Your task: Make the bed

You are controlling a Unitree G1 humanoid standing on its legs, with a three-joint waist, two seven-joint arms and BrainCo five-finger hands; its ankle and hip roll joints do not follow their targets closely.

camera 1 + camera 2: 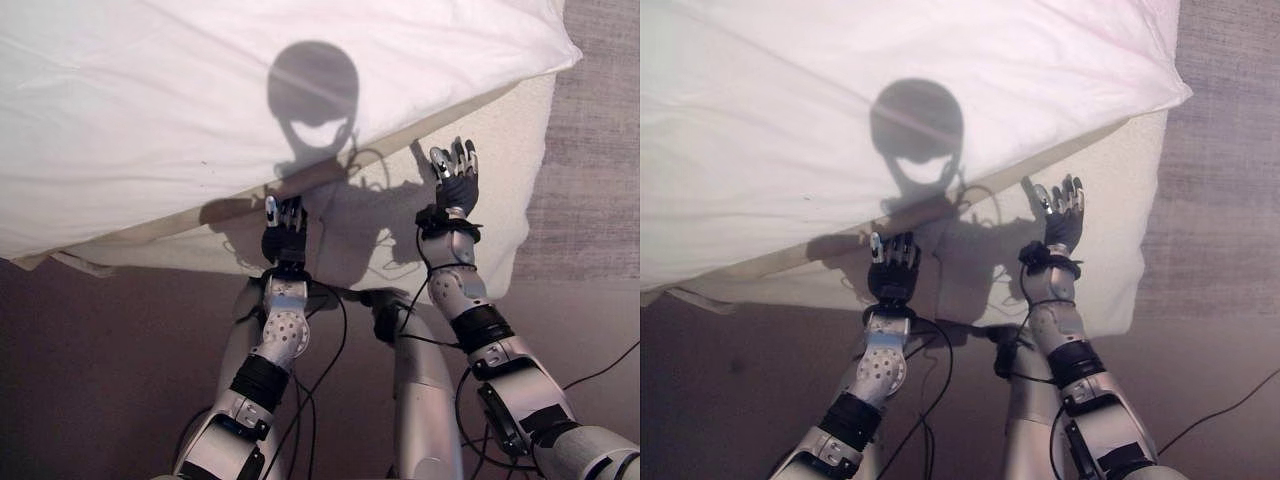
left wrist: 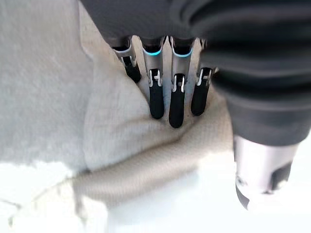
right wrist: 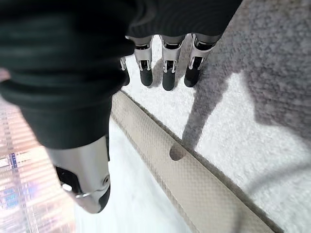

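Both hands, left (image 1: 284,232) and right (image 1: 456,180), hold straight fingers over the bed, duvet (image 1: 200,100) askew.

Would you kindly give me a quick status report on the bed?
Left robot hand open, fingers on the cream blanket. Right robot hand open above it. White duvet lies askew. Nothing in the way.

Duvet (image 1: 150,110) spread over bed (image 1: 520,180), short of its near edge; left hand (image 1: 283,232) at the duvet's edge, right hand (image 1: 457,180) alongside, near bed's right corner
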